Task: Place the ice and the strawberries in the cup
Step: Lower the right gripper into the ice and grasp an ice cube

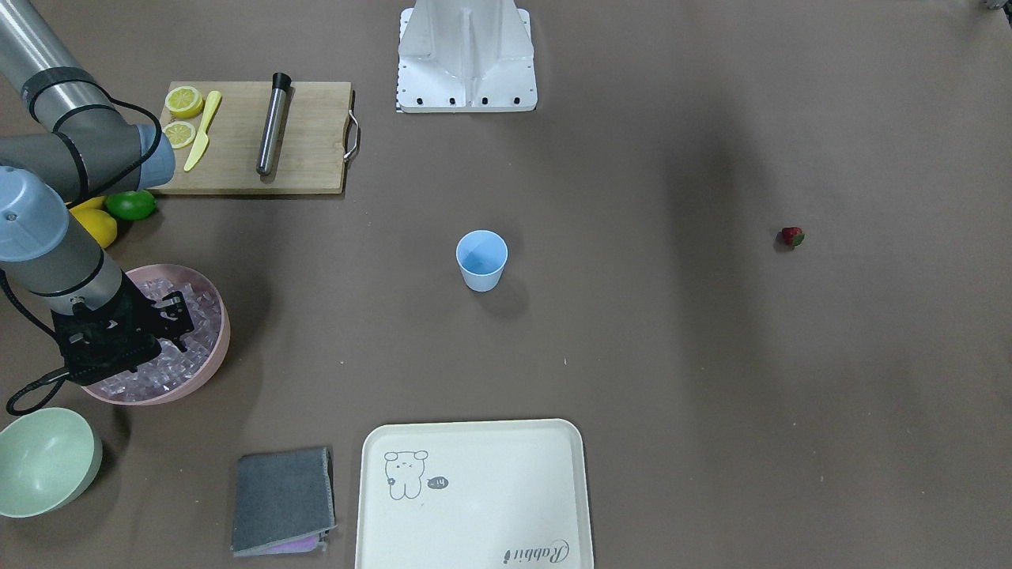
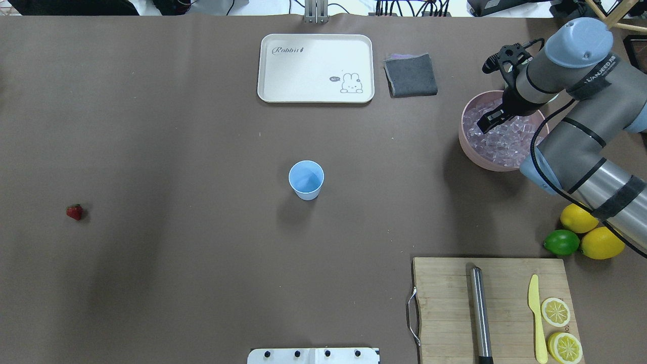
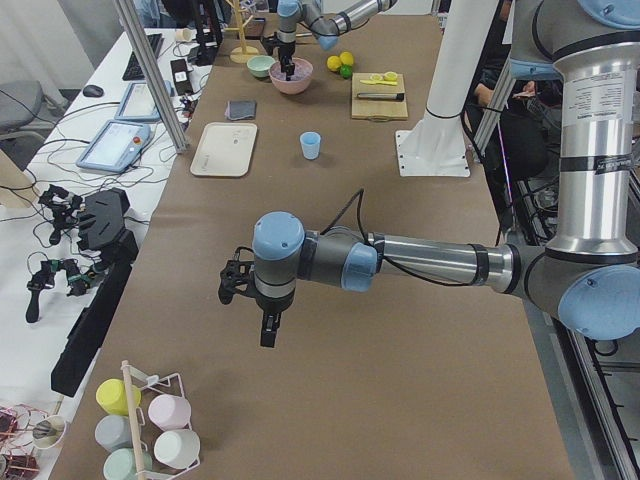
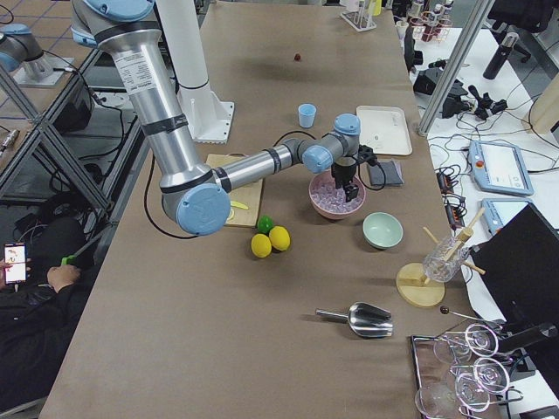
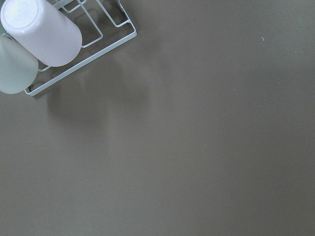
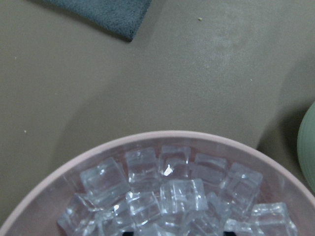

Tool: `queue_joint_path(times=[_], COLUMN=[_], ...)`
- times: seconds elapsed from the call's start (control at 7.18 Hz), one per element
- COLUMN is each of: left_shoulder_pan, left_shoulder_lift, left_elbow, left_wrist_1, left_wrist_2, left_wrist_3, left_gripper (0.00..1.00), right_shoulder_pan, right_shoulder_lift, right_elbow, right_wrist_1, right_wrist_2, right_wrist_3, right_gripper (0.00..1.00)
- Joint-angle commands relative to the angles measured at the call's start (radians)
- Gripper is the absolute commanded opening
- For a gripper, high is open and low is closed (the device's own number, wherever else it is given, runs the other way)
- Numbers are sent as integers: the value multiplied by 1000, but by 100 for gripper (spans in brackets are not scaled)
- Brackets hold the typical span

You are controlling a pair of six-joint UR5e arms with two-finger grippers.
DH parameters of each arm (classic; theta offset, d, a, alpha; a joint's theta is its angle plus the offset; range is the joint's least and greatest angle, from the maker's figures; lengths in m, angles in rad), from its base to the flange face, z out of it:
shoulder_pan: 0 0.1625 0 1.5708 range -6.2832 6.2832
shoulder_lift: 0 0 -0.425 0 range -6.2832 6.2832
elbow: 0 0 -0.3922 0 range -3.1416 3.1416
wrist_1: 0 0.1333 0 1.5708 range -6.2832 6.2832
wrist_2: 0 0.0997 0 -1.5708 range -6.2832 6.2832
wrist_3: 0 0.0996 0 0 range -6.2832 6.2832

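I have the right gripper (image 2: 489, 121) down in the pink bowl (image 2: 467, 144) near the table's right edge, fingers apart over the ice (image 6: 179, 194); cubes look slick and hard (pinch flat faces). Cup (image 2: 306, 179) stands mid-table

Light blue cup (image 2: 306, 180) on the brown counter (image 2: 177, 151), dark red strawberry (image 2: 74, 212) with a green cap, clear pinkish ice (image 2: 498, 139) in a pink bowl (image 2: 467, 146), cream tray (image 2: 315, 68) bearing a rabbit drawing.

bright, even overhead light; soft shadows — sharp focus; no glare
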Motion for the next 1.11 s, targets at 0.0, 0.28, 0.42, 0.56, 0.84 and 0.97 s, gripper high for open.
queue_joint_path(times=[0.0,0.28,0.42,0.56,0.84,0.97], left_shoulder_pan=[0,0,0,0,0,0], left_shoulder_lift=[0,0,-1,-6,-9,-9], left_elbow=[1,-2,-5,-5,-8,-8], left_wrist_1=[0,0,0,0,0,0], left_wrist_2=[0,0,0,0,0,0], left_wrist_3=[0,0,0,0,0,0], left_gripper=[98,98,98,98,98,98], right_shoulder_pan=[-3,6,25,46,63,63], right_shoulder_lift=[-4,-1,-1,0,5,12], right_elbow=[0,0,6,17,125,190], right_wrist_1=[2,-2,-9,-22,-181,-259], right_wrist_2=[3,14,17,21,23,24], right_wrist_3=[-1,-22,-25,-30,-65,-56], right_gripper=[12,0,0,0,0,0])
